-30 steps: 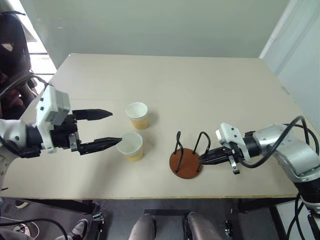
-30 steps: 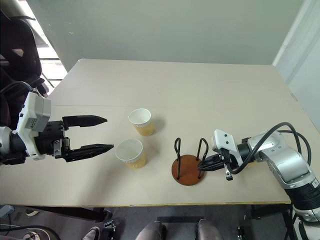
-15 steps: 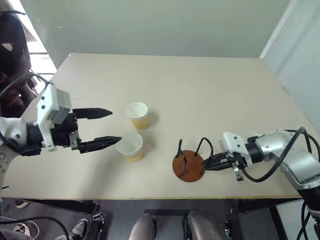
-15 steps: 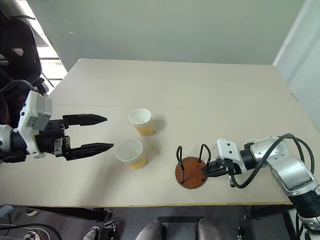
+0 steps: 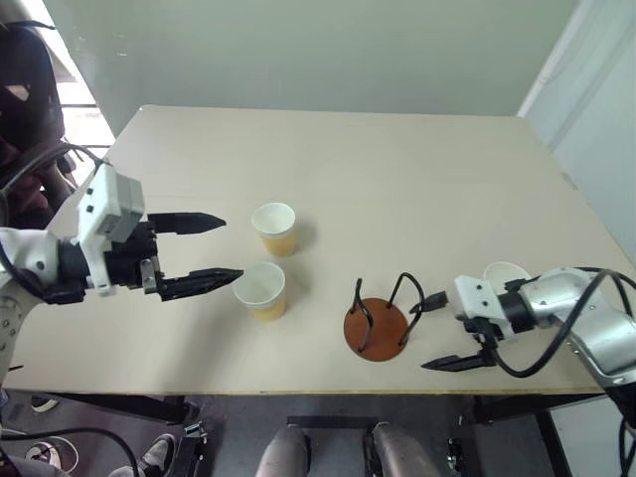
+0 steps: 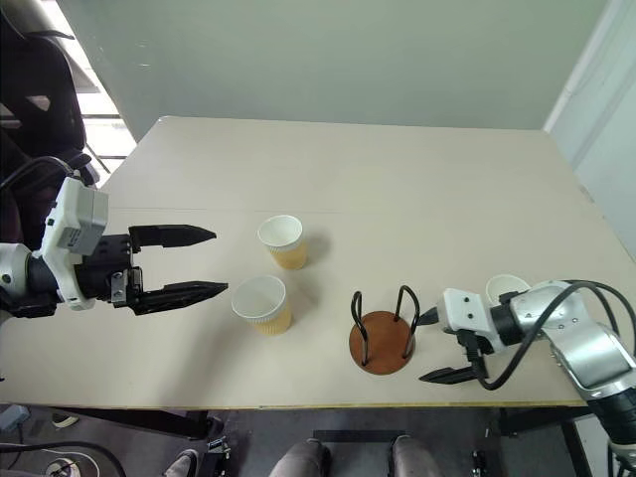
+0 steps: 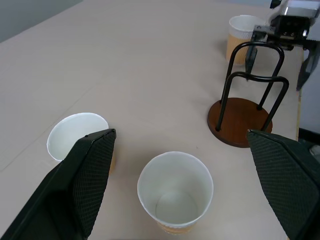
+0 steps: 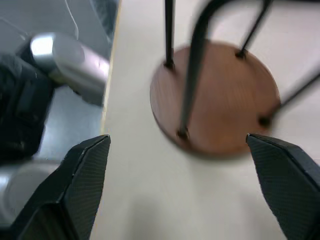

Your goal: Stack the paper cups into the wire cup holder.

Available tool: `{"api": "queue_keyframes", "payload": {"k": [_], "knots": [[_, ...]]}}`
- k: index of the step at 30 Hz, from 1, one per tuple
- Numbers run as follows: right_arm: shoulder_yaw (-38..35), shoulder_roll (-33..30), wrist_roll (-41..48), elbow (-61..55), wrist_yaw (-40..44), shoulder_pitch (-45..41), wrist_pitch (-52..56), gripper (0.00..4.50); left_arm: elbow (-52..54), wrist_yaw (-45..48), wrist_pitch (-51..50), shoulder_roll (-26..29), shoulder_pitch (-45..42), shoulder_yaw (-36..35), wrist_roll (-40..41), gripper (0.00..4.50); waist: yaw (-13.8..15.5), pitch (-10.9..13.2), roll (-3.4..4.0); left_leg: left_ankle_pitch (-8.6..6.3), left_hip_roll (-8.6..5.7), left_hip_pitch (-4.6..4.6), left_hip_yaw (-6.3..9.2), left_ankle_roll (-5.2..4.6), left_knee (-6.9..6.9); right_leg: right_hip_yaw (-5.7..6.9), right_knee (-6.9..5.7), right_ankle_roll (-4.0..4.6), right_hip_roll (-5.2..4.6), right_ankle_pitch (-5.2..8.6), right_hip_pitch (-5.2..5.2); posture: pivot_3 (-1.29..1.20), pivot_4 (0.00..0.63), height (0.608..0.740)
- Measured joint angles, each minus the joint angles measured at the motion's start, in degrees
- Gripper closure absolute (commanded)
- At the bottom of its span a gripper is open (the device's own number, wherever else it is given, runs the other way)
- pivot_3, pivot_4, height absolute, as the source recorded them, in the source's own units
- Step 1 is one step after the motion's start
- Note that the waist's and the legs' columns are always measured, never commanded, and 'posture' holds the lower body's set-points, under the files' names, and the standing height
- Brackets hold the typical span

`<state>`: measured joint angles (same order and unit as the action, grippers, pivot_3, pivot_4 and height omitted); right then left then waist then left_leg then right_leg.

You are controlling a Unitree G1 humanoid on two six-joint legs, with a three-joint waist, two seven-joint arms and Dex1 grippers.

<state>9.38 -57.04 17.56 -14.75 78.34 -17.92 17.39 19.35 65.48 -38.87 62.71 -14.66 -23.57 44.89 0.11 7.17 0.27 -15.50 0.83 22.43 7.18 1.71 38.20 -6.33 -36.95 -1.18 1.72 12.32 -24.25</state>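
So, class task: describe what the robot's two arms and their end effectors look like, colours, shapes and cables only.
Both arms are silver-grey and black, with loose black cables. Each carries a white boxy block at the wrist. The left end effector and the right end effector each have two long, tapering black fingers with cross-hatched inner pads.

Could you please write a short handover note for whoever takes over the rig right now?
Left end effector: open, level above the table, holding nothing, pointing at the near cup.
Right end effector: open, holding nothing, right beside the holder and apart from it.
Cups: two upright left of the holder, the near one and a far cup; a third cup stands behind the right arm.
Holder: upright near the table's front edge, no cup in it.
Done: nothing stacked yet.
Left: all three cups go into the holder; the near cup by the left end effector looks like the likeliest first pick.
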Motion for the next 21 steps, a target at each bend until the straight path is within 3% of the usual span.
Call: {"api": "queue_keyframes", "payload": {"k": [13, 16, 21], "knots": [[-14.06, -12.12, 5.95, -1.39, 1.97, -10.79, 5.34, 0.02, -4.04, 7.51, 0.01, -0.63, -4.15, 2.06, 3.1, 0.0, -0.02, 0.01, 0.01, 0.0, 0.01, 0.03, -0.05, 0.0, -0.04, -0.03, 0.03, 0.02, 0.02, 0.09, -0.05, 0.0, 0.15, 0.74], [-17.41, -16.12, 3.3, 0.44, 0.8, -5.53, 5.12, 0.02, -4.37, 9.2, 0.2, -0.72, -6.01, 4.74, 3.01, 0.0, 0.72, -0.09, -0.21, -0.02, 0.02, 0.03, 0.08, -0.04, -0.02, -0.02, 0.06, 0.0, 0.01, 0.16, 0.06, 0.0, 0.15, 0.74], [-16.86, -16.41, -1.95, 1.58, -1.72, 2.75, 4.37, 0.02, -4.76, 10.83, 1.95, -0.89, -7.88, 9.75, 0.45, 0.0, 1.06, -0.04, -0.21, -0.13, 0.0, 0.08, -0.05, -0.14, 0.05, -0.05, 0.04, -0.43, -0.05, -0.09, -0.02, 0.0, 0.15, 0.74]]}}
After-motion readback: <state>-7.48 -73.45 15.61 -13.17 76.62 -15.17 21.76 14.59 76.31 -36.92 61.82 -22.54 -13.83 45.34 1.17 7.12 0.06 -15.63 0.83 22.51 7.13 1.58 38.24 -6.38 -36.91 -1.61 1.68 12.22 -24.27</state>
